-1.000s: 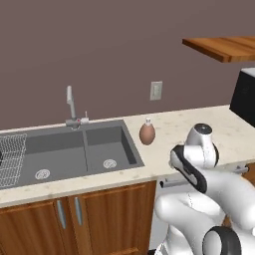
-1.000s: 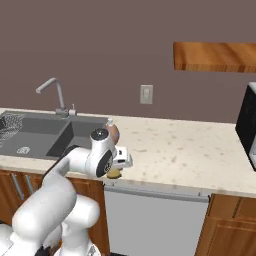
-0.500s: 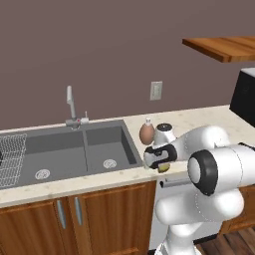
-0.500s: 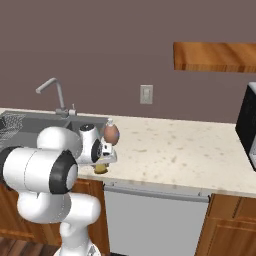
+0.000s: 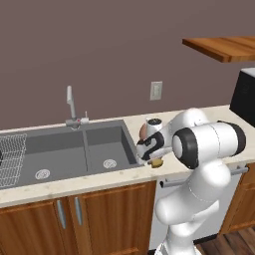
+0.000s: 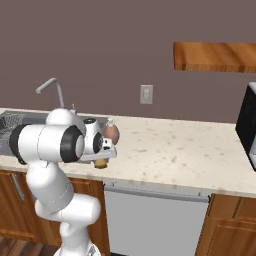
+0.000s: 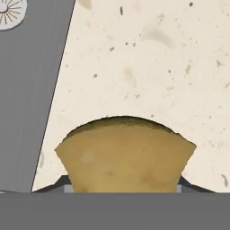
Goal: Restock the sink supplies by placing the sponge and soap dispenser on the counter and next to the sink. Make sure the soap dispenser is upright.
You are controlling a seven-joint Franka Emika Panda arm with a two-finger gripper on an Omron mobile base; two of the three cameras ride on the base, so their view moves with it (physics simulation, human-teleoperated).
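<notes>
One sponge (image 7: 125, 155), yellow-green, sits between the jaws, part-open and closed on its sides, nearest the hand camera; from the base cameras it shows as a small block (image 5: 157, 163) under the gripper (image 6: 102, 159), low over the front strip of the table (image 6: 170, 155). Just behind the gripper stands the soap dispenser (image 6: 110, 131), upright, on the table beside the sink (image 5: 74, 149) right basin. Farther back, the faucet (image 5: 71, 104) rises at the sink's rear edge, and an outlet (image 5: 156, 90) is on the wall.
</notes>
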